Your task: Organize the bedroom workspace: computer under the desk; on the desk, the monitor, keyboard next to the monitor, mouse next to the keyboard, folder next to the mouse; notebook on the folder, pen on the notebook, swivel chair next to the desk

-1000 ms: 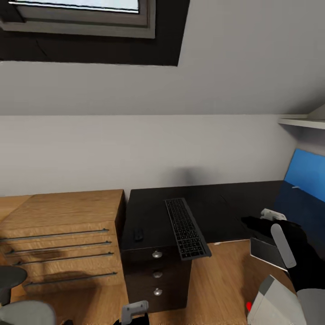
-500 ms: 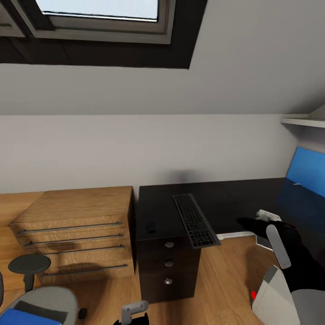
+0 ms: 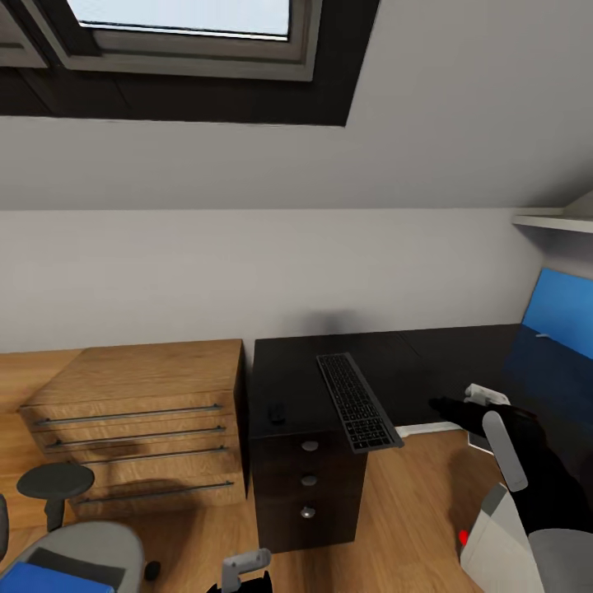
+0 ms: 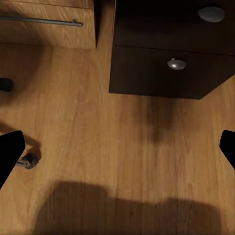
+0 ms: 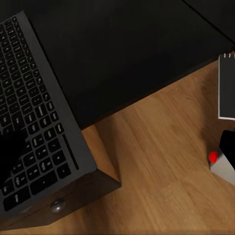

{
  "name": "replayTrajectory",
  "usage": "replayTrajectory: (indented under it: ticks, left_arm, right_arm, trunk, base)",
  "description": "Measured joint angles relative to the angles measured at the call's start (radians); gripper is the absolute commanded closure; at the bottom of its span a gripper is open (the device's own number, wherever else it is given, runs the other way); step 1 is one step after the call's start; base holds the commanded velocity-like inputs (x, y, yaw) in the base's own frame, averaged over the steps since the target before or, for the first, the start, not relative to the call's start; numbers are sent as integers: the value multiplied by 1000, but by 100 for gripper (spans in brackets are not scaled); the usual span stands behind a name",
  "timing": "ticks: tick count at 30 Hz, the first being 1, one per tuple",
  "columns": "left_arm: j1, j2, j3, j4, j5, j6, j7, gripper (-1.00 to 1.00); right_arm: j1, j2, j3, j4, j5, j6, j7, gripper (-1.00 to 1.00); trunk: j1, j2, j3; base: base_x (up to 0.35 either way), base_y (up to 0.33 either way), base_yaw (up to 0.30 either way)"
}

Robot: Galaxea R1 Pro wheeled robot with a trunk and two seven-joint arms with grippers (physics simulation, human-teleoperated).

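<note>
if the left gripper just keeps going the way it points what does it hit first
Probably the bare wood floor: the left wrist view looks down along the left gripper at open floor, just short of the desk's drawer unit. Depth is unclear.

The desk (image 3: 445, 366) has a smooth black top with a faint sheen, and round knobs (image 3: 310, 445) of polished silver metal on its matt black drawers. The keyboard (image 3: 358, 401) looks like dark grey matt plastic with black keys. The chest (image 3: 140, 395) and the floor (image 4: 98, 147) are warm grained wood; the chest's bar handles (image 3: 123, 414) are brushed grey metal. The chair (image 3: 74, 553) seat is grey cloth. The wall (image 3: 247, 263) is flat matt white.
</note>
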Motion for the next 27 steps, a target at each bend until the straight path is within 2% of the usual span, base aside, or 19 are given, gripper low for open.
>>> replayTrajectory:
  ticks: [7, 21, 27]
  left_arm:
    - [0, 0, 0, 0, 0, 0, 0, -100]
    - [0, 0, 0, 0, 0, 0, 0, -100]
    - [-1, -1, 0, 0, -1, 0, 0, -100]
  right_arm:
    - [1, 0, 0, 3, 0, 0, 0, -100]
    - [3, 1, 0, 24, 0, -2, 0, -100]
    - [3, 0, 0, 25, 0, -2, 1, -100]
  trunk:
    - [0, 0, 0]
    - [1, 0, 0]
    - [0, 0, 0]
  base:
    - [-150, 0, 0]
    - [-299, 0, 0]
    - [-121, 0, 0]
